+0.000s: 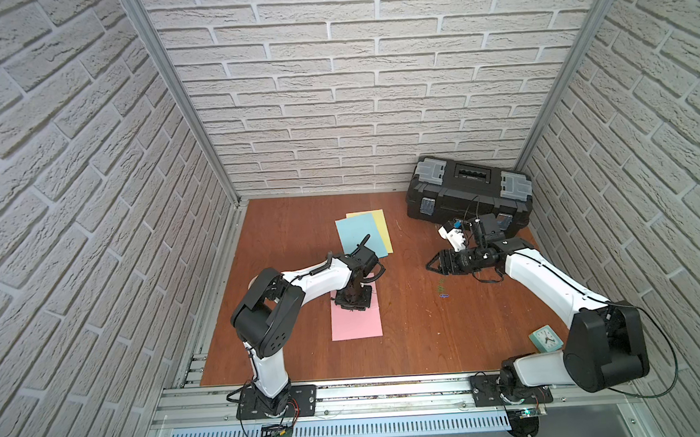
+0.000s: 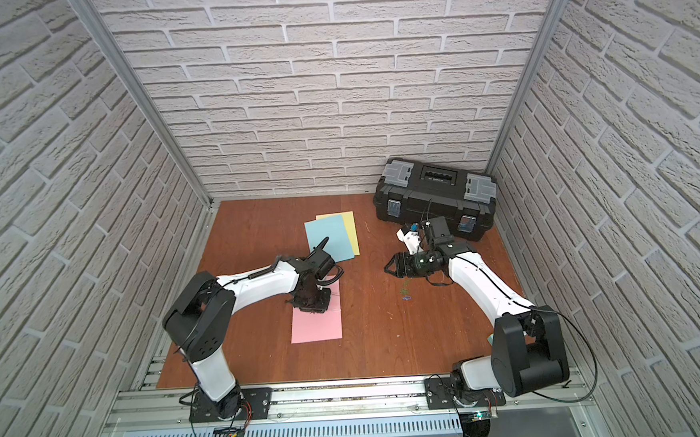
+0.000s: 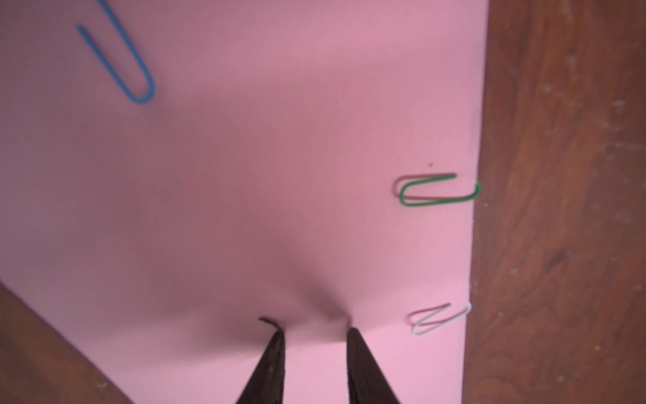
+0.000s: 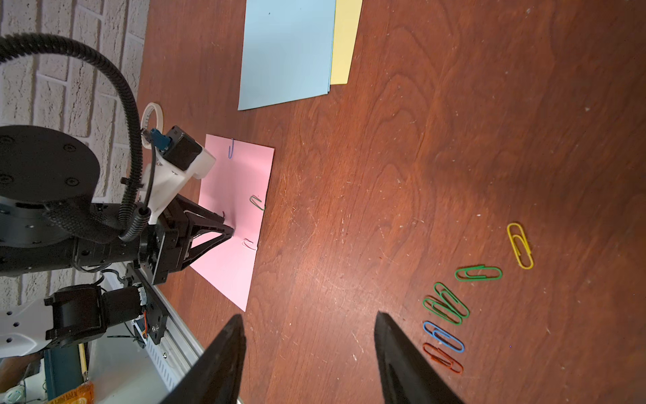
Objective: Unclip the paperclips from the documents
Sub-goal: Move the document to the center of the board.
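Note:
The pink document (image 1: 356, 321) lies flat on the wooden table, and my left gripper (image 1: 351, 307) points straight down onto its far half. In the left wrist view both fingertips (image 3: 279, 335) press on the sheet and dimple it. The left gripper (image 3: 314, 332) is open, with only bare paper in the narrow gap. Blue (image 3: 133, 70), green (image 3: 438, 190) and white (image 3: 437, 320) paperclips sit on the pink sheet's edges. The light blue document (image 1: 359, 231) lies on the yellow one (image 1: 382, 226) further back. My right gripper (image 4: 308, 314) hovers open and empty over bare table.
Several loose paperclips (image 4: 445, 303) in yellow, green, blue and orange lie on the table beside the right gripper. A black toolbox (image 1: 467, 191) stands at the back right corner. A teal clock (image 1: 546, 337) sits near the right arm's base.

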